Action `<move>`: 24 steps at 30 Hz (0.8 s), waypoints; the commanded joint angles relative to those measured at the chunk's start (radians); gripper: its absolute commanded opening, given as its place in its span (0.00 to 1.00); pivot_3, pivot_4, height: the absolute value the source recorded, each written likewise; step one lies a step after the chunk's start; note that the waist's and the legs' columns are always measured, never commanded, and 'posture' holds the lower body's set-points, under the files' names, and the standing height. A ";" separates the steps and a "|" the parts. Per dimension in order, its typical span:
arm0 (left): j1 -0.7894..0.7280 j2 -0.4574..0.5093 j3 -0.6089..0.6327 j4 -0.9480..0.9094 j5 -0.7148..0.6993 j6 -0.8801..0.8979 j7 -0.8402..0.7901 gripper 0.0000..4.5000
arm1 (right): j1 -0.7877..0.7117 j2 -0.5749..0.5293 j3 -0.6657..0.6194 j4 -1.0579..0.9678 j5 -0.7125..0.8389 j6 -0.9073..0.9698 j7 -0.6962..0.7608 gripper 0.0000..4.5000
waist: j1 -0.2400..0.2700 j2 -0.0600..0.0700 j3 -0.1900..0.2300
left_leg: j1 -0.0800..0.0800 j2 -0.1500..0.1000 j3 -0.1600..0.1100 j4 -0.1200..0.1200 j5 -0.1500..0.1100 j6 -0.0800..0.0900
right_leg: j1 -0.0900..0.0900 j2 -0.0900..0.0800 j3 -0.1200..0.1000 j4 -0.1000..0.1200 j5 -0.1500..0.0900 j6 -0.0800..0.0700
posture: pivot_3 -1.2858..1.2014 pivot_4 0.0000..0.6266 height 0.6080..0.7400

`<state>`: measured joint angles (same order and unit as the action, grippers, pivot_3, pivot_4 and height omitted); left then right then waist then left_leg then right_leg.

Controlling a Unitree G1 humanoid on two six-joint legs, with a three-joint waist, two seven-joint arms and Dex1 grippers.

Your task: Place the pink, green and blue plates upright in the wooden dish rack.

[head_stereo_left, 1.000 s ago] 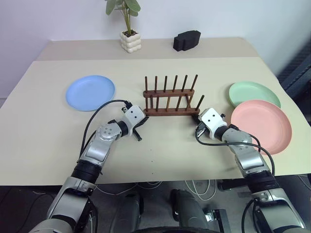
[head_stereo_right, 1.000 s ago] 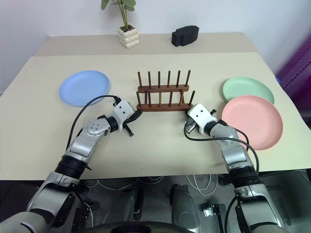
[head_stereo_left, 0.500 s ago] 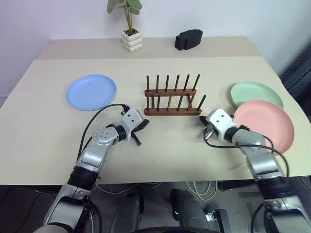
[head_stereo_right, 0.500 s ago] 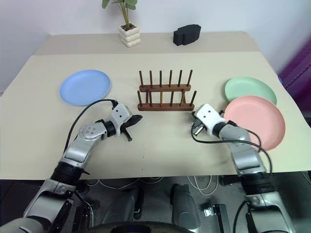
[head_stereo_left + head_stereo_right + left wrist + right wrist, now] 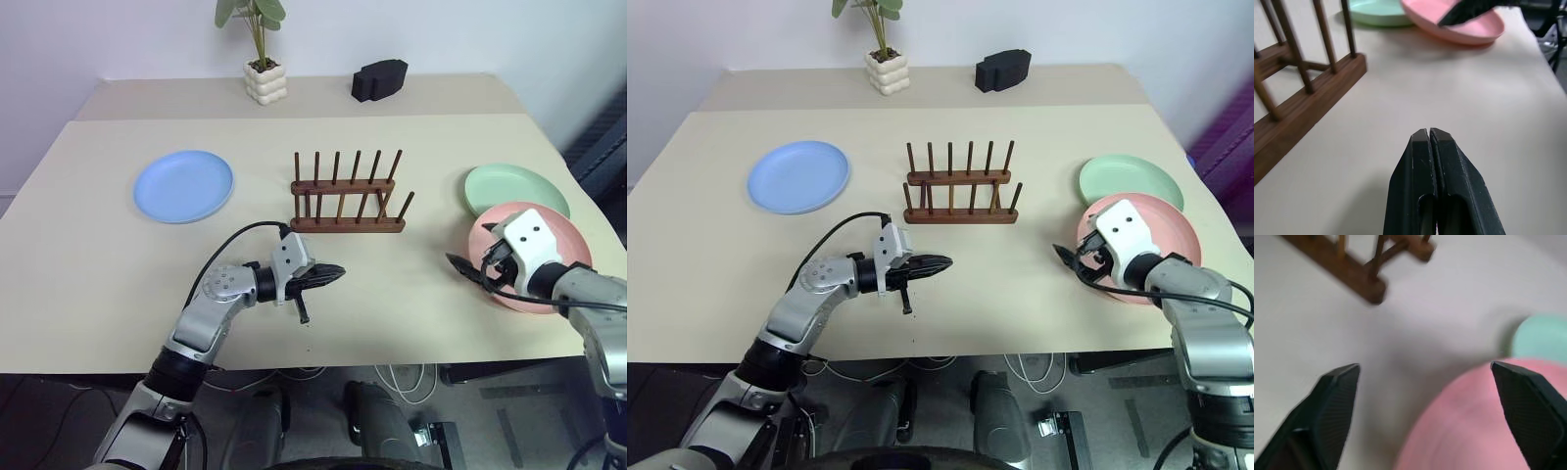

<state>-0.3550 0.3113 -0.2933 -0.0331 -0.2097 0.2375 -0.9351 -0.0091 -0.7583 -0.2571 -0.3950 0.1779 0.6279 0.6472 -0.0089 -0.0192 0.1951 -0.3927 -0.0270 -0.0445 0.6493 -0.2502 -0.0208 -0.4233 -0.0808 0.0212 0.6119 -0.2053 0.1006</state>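
Note:
The wooden dish rack (image 5: 348, 226) stands mid-table with no plates between its pegs. The blue plate (image 5: 184, 185) lies flat to its left. The green plate (image 5: 516, 186) lies flat at the right, and the pink plate (image 5: 573, 240) lies in front of it, overlapping its near rim. My right gripper (image 5: 475, 266) is open at the pink plate's left rim, its fingers (image 5: 1337, 396) wide apart with nothing between them. My left gripper (image 5: 331, 273) is shut and empty. It hovers in front of the rack, pointing right, with its fingertips (image 5: 1429, 134) pressed together.
A potted plant (image 5: 263, 80) and a black block (image 5: 377, 78) stand on the raised strip at the back. The table's front edge (image 5: 323, 357) runs beneath my arms. Its right edge lies close beyond the pink plate.
My right gripper has left the rack's right end, swung right to the pink plate and opened. My left gripper, still shut, has drawn back from the rack's left end and turned to point right.

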 commanded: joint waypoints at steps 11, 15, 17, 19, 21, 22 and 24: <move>-0.028 -0.031 -0.017 -0.004 -0.007 -0.002 -0.025 0.00 | 0.000 0.083 0.161 -0.114 -0.217 0.196 -0.296 0.99 | -0.002 0.000 0.000 | 0.000 0.000 0.000 0.000 0.000 0.000 | 0.000 0.000 0.000 -0.001 0.000 0.000 | 0.52 0.24 0.93; -0.022 -0.027 -0.012 -0.009 -0.007 0.002 -0.018 0.00 | -0.014 0.112 0.236 -0.130 -0.277 0.240 -0.349 0.82 | -0.001 0.000 0.000 | 0.000 0.000 0.000 0.000 0.000 0.000 | 0.000 0.000 0.000 -0.001 0.000 0.000 | 0.52 0.24 0.93; -0.020 -0.025 -0.011 -0.010 -0.007 0.003 -0.016 0.00 | -0.022 0.123 0.256 -0.134 -0.295 0.262 -0.364 0.61 | -0.002 0.000 0.000 | 0.000 0.000 0.000 0.000 0.000 0.000 | 0.000 0.000 0.000 -0.001 0.000 0.000 | 0.52 0.24 0.93; -0.018 -0.023 -0.010 -0.010 -0.006 0.002 -0.013 0.00 | -0.029 0.122 0.275 -0.132 -0.320 0.277 -0.379 0.38 | -0.001 0.000 0.000 | 0.000 0.000 0.000 0.000 0.000 0.000 | 0.000 0.000 0.000 -0.001 0.000 0.000 | 0.52 0.24 0.93; -0.016 -0.022 -0.009 -0.012 -0.006 0.001 -0.011 0.00 | -0.034 0.124 0.283 -0.132 -0.331 0.289 -0.387 0.15 | 0.000 0.000 0.000 | 0.000 0.000 0.000 0.000 0.000 0.000 | 0.000 0.000 0.000 -0.001 0.000 0.000 | 0.52 0.24 0.93; -0.015 -0.022 -0.008 -0.013 -0.005 0.000 -0.009 0.00 | -0.037 0.127 0.286 -0.135 -0.336 0.292 -0.391 0.06 | 0.000 0.000 0.000 | -0.001 0.000 0.000 0.000 0.000 0.000 | 0.000 0.000 0.000 -0.001 0.000 0.000 | 0.52 0.24 0.93; -0.012 -0.020 -0.008 -0.014 -0.004 -0.005 -0.005 0.00 | -0.040 0.131 0.292 -0.145 -0.345 0.299 -0.394 0.01 | -0.001 0.000 0.000 | -0.001 0.000 0.000 0.000 0.000 0.000 | 0.000 0.000 0.000 -0.001 0.000 0.000 | 0.52 0.24 0.93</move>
<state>-0.3669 0.2938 -0.3083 -0.0205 -0.2084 0.2484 -0.9455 -0.0456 -0.6346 0.0355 -0.5065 -0.1525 0.9169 0.2598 -0.0096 -0.0193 0.1950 -0.3934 -0.0269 -0.0448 0.6495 -0.2502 -0.0208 -0.4236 -0.0808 0.0210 0.6106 -0.2057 0.1006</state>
